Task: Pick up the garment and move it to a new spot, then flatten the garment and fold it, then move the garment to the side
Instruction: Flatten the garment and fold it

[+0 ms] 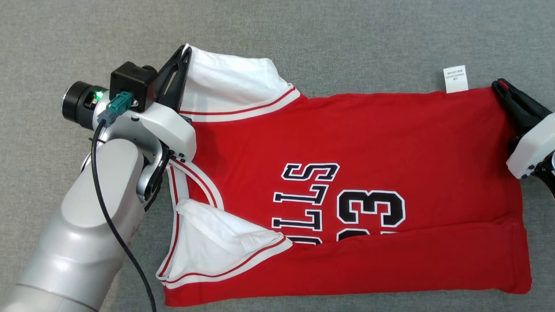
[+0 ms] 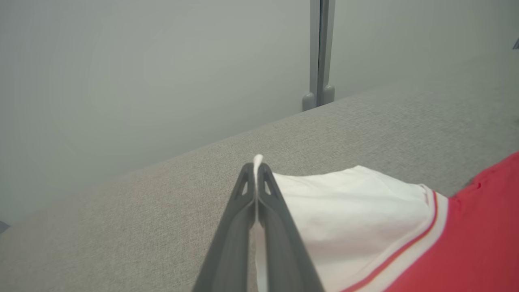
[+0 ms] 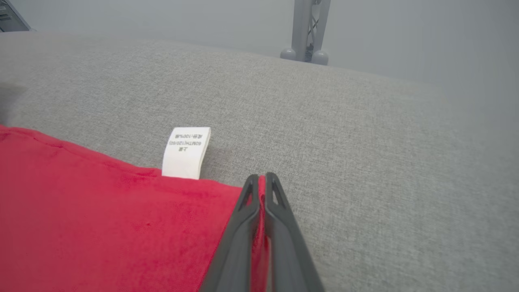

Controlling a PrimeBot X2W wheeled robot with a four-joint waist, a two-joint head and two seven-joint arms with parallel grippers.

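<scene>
The garment [image 1: 355,143] is a red jersey with white sleeves and black lettering, spread on a grey fabric surface, its near long edge folded over. My left gripper [image 1: 187,50] is shut on the far white sleeve corner; in the left wrist view white cloth [image 2: 348,211] pokes out between the closed fingertips [image 2: 256,167]. My right gripper [image 1: 498,82] is shut on the garment's far hem corner; the right wrist view has red cloth [image 3: 101,219] pinched between the closed fingers [image 3: 261,178]. A white care label [image 3: 186,152] sticks out from the hem just left of that grip.
The grey fabric surface [image 1: 347,39] stretches beyond the garment on all sides. Its far edge meets a pale wall with a grey upright post [image 2: 320,52], which also appears in the right wrist view [image 3: 308,28].
</scene>
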